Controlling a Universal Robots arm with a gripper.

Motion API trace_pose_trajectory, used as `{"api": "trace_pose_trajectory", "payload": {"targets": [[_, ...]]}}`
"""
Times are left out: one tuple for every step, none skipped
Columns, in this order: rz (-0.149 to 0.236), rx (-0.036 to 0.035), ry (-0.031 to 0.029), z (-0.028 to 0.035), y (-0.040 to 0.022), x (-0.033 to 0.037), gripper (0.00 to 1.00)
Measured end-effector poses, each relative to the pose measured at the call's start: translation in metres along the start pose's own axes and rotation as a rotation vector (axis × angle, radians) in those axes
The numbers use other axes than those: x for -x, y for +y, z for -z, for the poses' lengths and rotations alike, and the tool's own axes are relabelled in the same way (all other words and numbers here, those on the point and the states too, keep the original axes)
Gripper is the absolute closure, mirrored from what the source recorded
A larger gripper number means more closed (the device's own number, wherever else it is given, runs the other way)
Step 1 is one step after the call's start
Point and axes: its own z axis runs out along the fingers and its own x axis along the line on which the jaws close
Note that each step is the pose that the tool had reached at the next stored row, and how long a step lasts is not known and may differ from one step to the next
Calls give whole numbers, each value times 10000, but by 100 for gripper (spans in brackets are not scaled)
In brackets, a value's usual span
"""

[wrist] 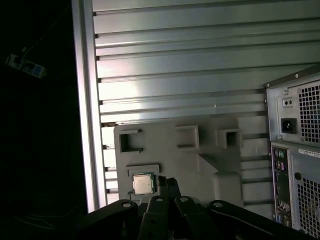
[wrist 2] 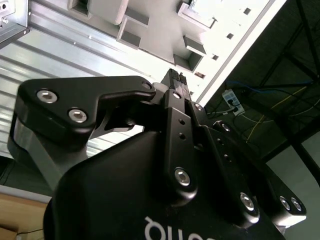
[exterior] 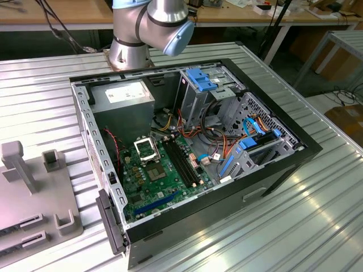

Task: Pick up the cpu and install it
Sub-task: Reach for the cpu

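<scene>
Cpu (wrist: 143, 184): small square, silver-grey top, thin green rim, flat in shallow recess of grey holder plate (wrist: 210, 165). Plate sits on ribbed metal desk (wrist: 175, 75), open computer case (wrist: 295, 160) beside it. Dark room past desk edge. Hand (wrist: 167, 182) over plate, fingers closed together, tips near cpu.

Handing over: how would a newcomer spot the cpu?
Find the pale grey fixture plate on the ribbed metal table. The cpu lies in its square recess: a small silver square with a green rim, unlike the empty grey pockets nearby.
</scene>
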Motion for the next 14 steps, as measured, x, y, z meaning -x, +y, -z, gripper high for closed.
{"api": "trace_pose_trajectory", "payload": {"targets": [[7, -1, 1, -2, -2, -22, 89], [13, 0, 0, -6, -5, -43, 89], [20, 0, -1, -11, -7, -67, 89], [26, 0, 0, -17, -10, -93, 83], [33, -1, 1, -25, -14, -119, 83], [37, -1, 2, -34, -19, -142, 82], [39, -1, 1, -53, -36, -172, 82], [43, 0, 0, -69, -55, -189, 75], [45, -1, 1, -96, -90, -209, 75], [47, -1, 2, -108, -108, -217, 75], [49, -1, 2, -127, -130, -230, 75], [50, -1, 2, -146, -149, -248, 68], [48, 0, 1, -164, -163, -270, 68], [51, -1, 2, -182, -177, -292, 68]]}}
